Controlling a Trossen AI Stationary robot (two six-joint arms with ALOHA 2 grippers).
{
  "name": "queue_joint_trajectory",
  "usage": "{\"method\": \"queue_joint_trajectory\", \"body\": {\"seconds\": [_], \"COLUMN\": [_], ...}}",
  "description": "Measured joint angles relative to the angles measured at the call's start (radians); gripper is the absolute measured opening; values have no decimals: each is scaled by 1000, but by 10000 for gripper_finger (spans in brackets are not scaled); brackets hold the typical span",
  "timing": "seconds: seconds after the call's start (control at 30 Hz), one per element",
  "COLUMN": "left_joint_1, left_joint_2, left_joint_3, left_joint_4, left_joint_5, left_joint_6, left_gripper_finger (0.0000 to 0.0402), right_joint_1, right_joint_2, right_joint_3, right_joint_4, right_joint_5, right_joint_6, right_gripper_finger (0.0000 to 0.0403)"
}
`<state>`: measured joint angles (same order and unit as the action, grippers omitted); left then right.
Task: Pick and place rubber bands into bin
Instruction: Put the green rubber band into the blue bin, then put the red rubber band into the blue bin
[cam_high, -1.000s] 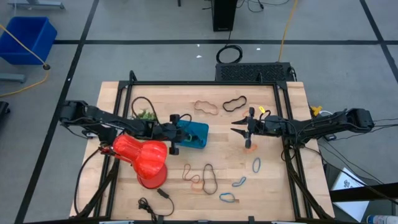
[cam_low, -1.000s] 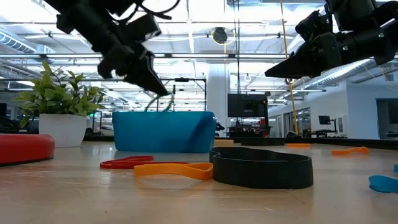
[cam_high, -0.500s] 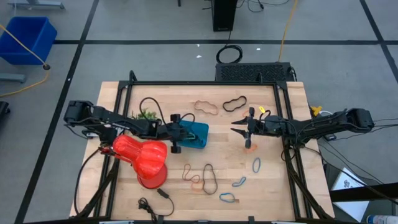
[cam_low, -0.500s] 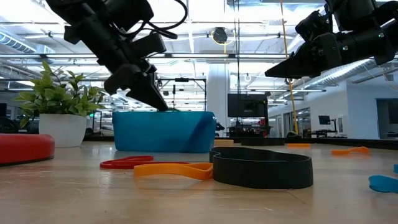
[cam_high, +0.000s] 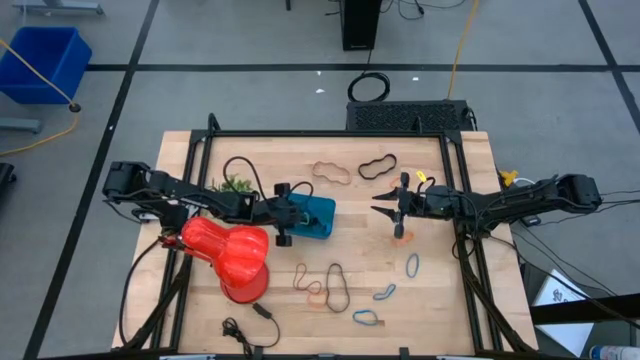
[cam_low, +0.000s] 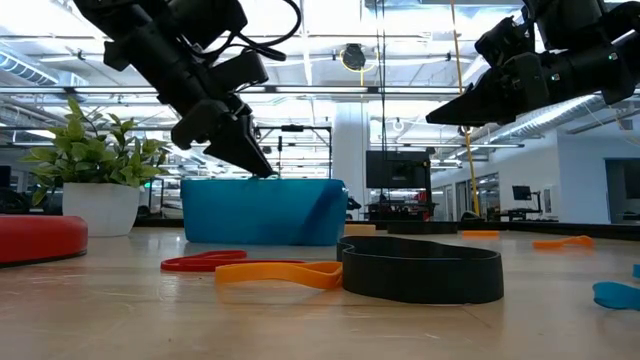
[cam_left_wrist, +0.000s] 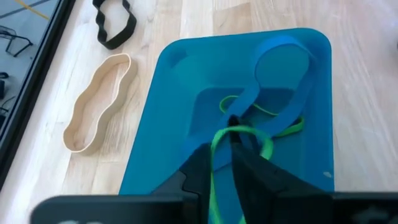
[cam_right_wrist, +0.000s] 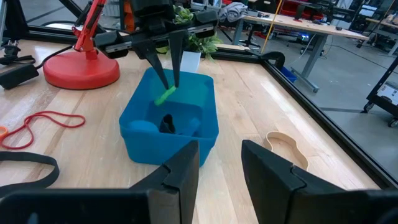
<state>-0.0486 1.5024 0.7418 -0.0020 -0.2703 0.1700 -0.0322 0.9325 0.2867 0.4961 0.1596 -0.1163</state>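
Leftmost, the left gripper hangs over the teal bin, its fingers slightly parted with a green rubber band looped around their tips, above a blue band lying inside. Loose rubber bands lie on the table. Farther right, the right gripper hovers with fingers apart, holding nothing.

bin teal-blue | bands: green, blue, tan, black | lamp red
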Motion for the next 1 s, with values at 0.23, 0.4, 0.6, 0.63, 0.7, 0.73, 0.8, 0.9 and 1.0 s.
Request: {"method": "queue_joint_trajectory", "body": {"seconds": [0.23,0.4,0.6,0.63,0.7,0.73,0.8,0.9,1.0], "left_joint_1": [0,0,-4,-4,-4,-4,-6,-18,-35], "left_joint_2": [0,0,0,0,-6,-11,-12,-12,-12], "left_joint_3": [0,0,0,0,0,0,1,1,1], "left_joint_4": [3,3,5,6,10,18,53,84,91], "left_joint_5": [0,6,8,12,66,110,227,377,434], "left_joint_6": [5,-27,-119,-113,-93,-79,-50,-20,-15], "left_gripper_finger": [126,154,170,170,168,166,159,147,134], "right_joint_1": [0,0,0,0,0,0,0,0,0], "right_joint_2": [0,0,0,0,0,0,0,0,0], "right_joint_3": [0,0,0,0,0,0,0,0,0], "right_joint_4": [0,0,0,0,0,0,0,0,0], "right_joint_5": [0,0,0,0,0,0,0,0,0], "right_joint_6": [0,0,0,0,0,0,0,0,0], "right_gripper_finger": [114,114,114,114,114,114,114,114,114]}}
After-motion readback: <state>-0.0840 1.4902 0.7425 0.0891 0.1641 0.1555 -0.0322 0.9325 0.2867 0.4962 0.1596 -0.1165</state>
